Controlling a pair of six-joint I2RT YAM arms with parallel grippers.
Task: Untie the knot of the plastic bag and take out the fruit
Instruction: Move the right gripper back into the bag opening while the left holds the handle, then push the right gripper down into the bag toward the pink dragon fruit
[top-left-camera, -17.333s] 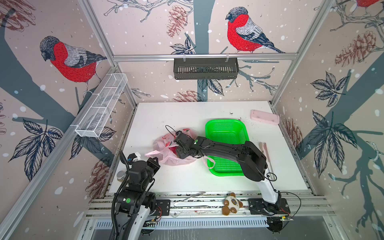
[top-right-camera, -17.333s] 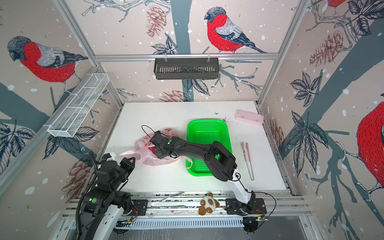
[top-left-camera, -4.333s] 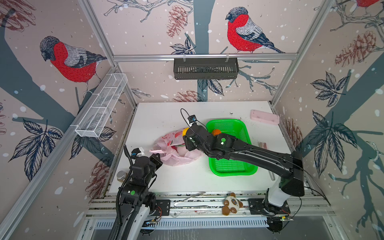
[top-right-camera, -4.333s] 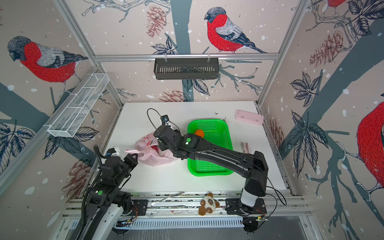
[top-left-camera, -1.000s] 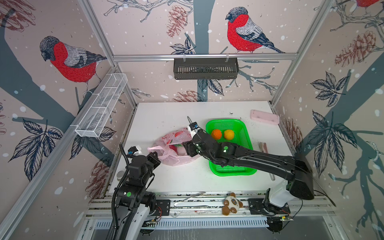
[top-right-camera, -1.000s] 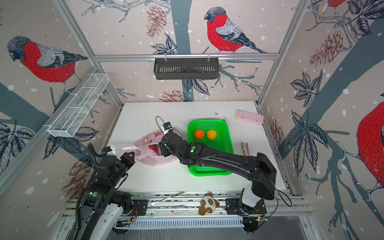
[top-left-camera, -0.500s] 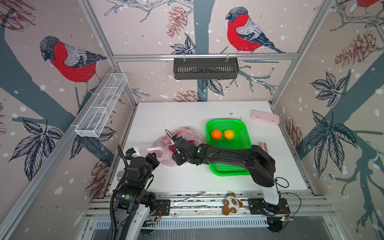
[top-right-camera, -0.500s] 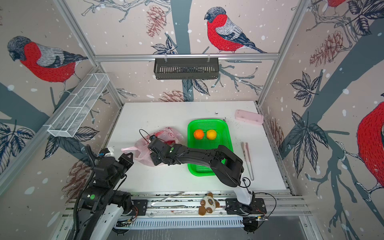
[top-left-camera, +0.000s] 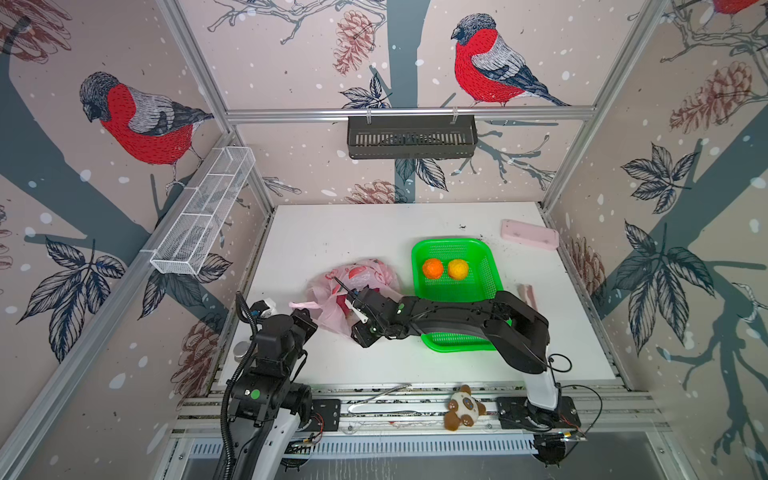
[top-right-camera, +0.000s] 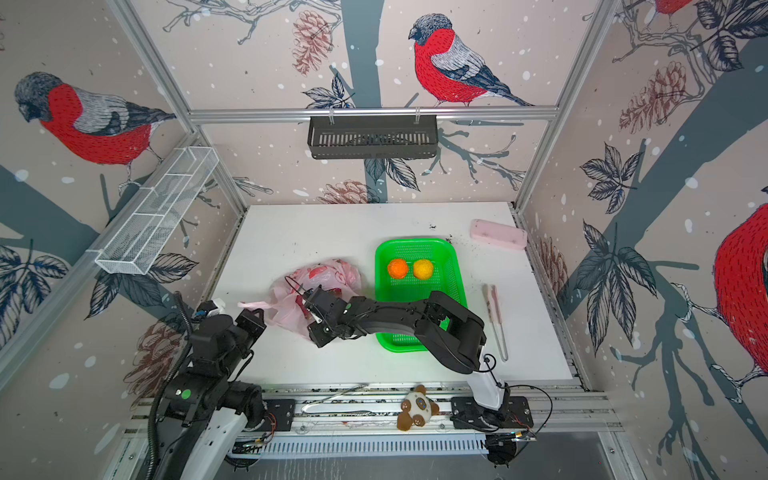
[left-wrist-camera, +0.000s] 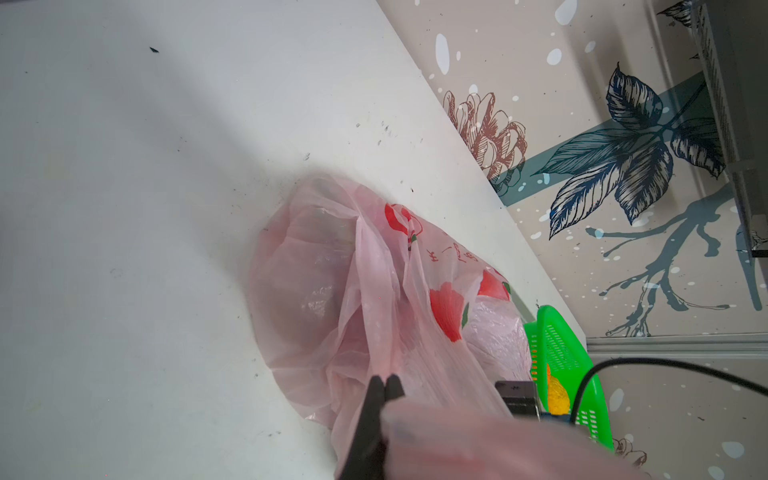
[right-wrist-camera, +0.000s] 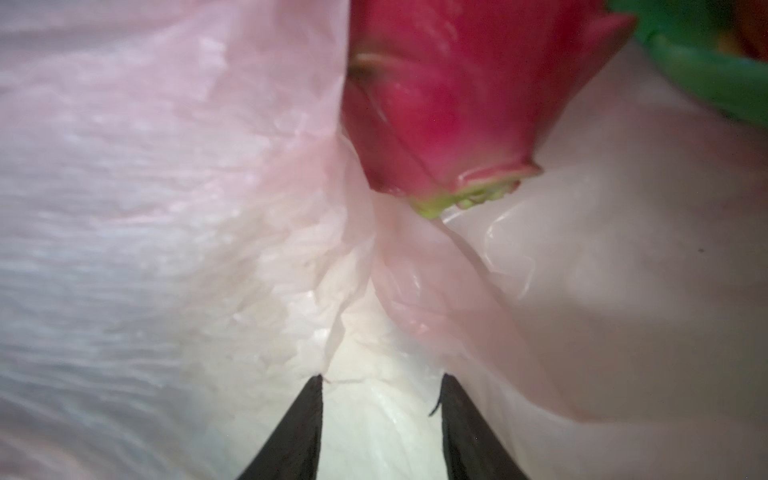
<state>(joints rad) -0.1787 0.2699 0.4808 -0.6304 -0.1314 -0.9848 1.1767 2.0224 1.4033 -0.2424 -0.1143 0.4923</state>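
The pink plastic bag (top-left-camera: 357, 276) (top-right-camera: 328, 274) lies crumpled left of the green basket (top-left-camera: 453, 243) (top-right-camera: 415, 242). My left gripper (left-wrist-camera: 384, 380) is shut on a stretched fold of the bag's edge at its left side (top-left-camera: 305, 309). My right gripper (right-wrist-camera: 380, 386) reaches across into the bag's mouth (top-left-camera: 353, 307); its fingers stand apart with only loose film between them. Just beyond them a magenta dragon fruit (right-wrist-camera: 436, 104) with a green tip lies inside the bag. Two orange fruits (top-left-camera: 432, 268) (top-left-camera: 458, 268) rest in the basket. The knot is not in view.
A pale-pink block (top-left-camera: 529, 235) lies at the back right. A thin pink-handled tool (top-right-camera: 494, 316) lies right of the basket. A plush toy (top-left-camera: 461, 407) sits on the front rail. A black rack (top-left-camera: 411, 137) and a wire shelf (top-left-camera: 203, 216) hang on the walls.
My right gripper has moved toward the front, staying at the bag's mouth, and its jaws have narrowed a little. The left gripper has kept its hold.
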